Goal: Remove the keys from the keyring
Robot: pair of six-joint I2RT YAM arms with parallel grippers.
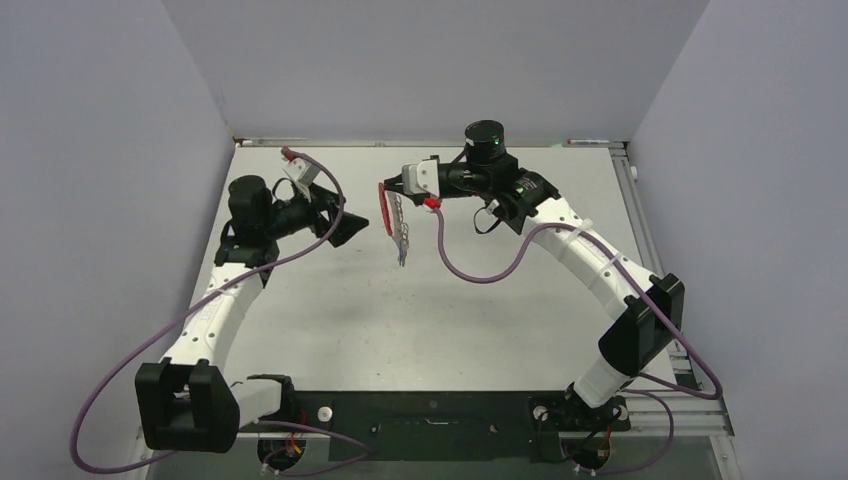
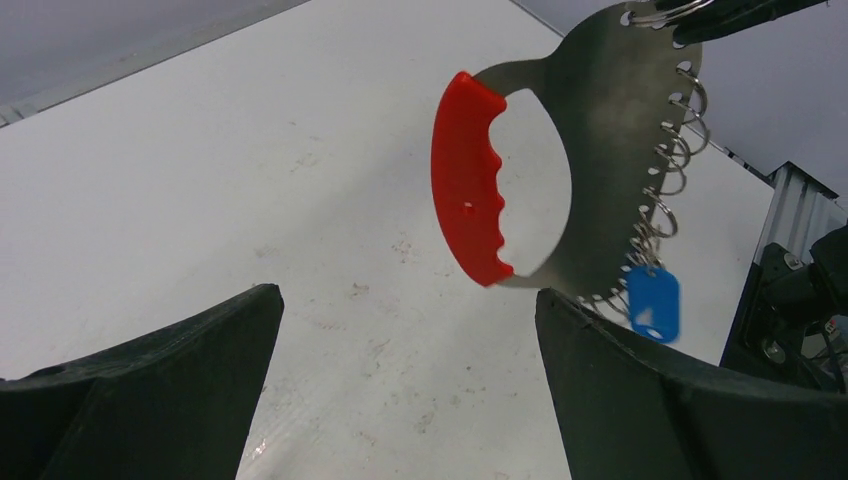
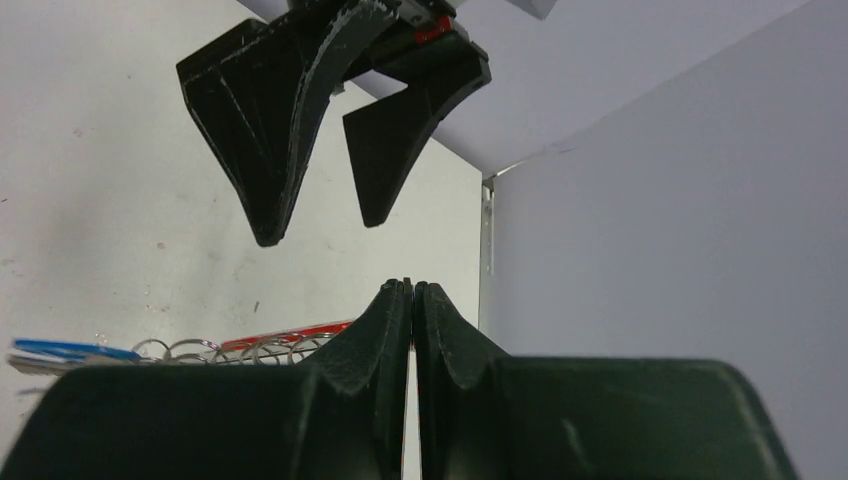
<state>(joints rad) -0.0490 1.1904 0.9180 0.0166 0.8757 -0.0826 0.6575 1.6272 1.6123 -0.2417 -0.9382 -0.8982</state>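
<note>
1. Over mid-table, top view: the keyring (image 1: pixel 397 222) hangs clear of the table (image 1: pixel 450 310), long axis running 12 to 6. The right gripper (image 1: pixel 390 190) pinches its 12 o'clock end. The left gripper (image 1: pixel 358 225) sits just beside it at 9 o'clock, spread wide and empty.
2. Left wrist: the keyring is up at 1 o'clock, beyond the fingertips and not between them. Red grip (image 2: pixel 468 180) faces 9, wire loops (image 2: pixel 672 160) line the 3 o'clock edge. The blue key (image 2: pixel 654 305) dangles at the 5 o'clock end, just above one finger (image 2: pixel 640 380). Other keys can't be made out.
3. Right wrist: jaws closed tight, the keyring edge-on at 9 o'clock with the blue key farthest out. The left gripper hangs at 11 o'clock, fingers apart.
4. Judgement: the left arm is free and nearer. The key lies low and to its 3 o'clock side, so the approach likely shifts that way before closing.
</note>
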